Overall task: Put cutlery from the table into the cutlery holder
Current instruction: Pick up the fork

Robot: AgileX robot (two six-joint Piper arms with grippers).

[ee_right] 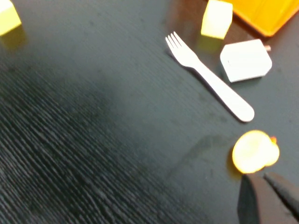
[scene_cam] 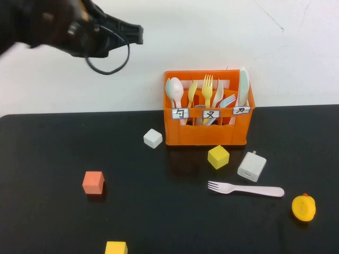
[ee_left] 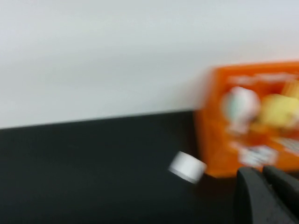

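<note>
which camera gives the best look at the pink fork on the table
The right wrist view: the pink fork shows large and whole. The high view shows it smaller, on the table. The left wrist view misses it. Left gripper raised; right gripper nearby.

High view overlooks the table point(scene_cam: 53, 222); wrist views share the cutlery holder point(scene_cam: 206, 132).

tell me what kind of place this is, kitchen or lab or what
Most likely a robot test bench, not a kitchen: a matte black tabletop against a bare white wall, an orange plastic cutlery holder, scattered toy blocks such as the orange cube. The left gripper hangs above; the right gripper hovers low.
</note>
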